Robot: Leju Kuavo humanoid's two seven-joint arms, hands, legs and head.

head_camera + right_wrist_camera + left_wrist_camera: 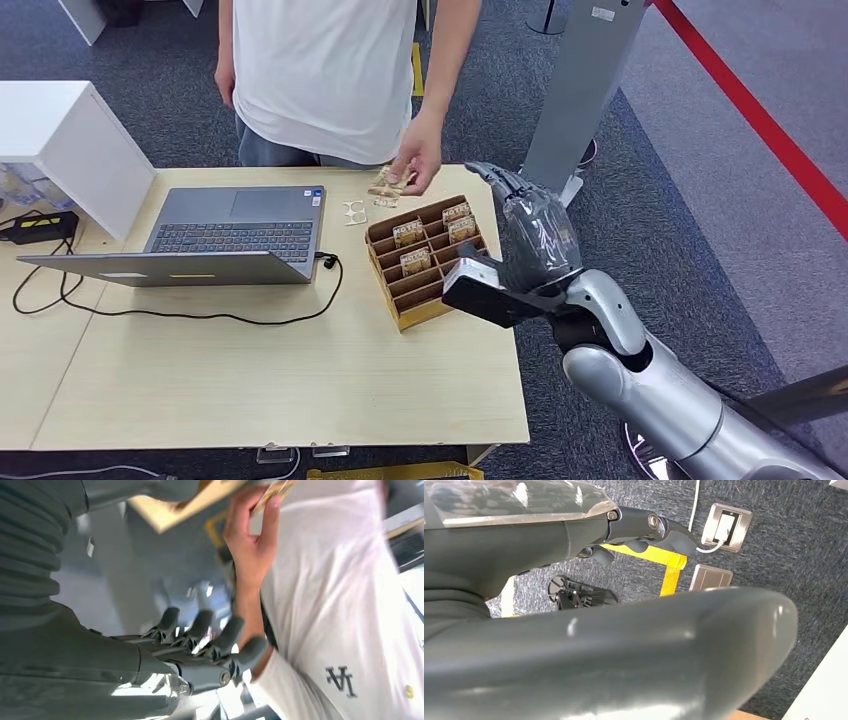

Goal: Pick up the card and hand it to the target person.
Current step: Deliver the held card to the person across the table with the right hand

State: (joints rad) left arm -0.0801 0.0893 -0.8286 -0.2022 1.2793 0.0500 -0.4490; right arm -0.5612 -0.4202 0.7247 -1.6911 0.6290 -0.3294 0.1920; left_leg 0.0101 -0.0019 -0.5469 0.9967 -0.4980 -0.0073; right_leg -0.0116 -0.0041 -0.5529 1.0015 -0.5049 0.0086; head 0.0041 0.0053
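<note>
Taking the card box (pixel 424 262) on the desk (pixel 280 380) as our landmark, we start far to its left, where a white cabinet (pixel 70 140) stands at the desk's corner with a black adapter (pixel 38 226) beside it. Nearer, still left of the box, an open laptop (pixel 215 238) sits with its black cable (pixel 180 312) looping across the wood toward the box. Just left of the box's far end lie small white pieces (pixel 354 212). The box itself is cardboard, split into compartments, several holding cards. Beyond its far end, a person (pixel 325 70) in a white shirt holds a hand (pixel 416 160) over the desk, pinching the card (pixel 388 183) just above the surface. Right of the box, our right hand (pixel 535 235) hovers at the desk's edge, fingers (pixel 200 630) slack and apart, holding nothing. In the left wrist view, our left hand (pixel 574 595) hangs over carpet, fingers (pixel 659 527) loosely out, grasping nothing.
</note>
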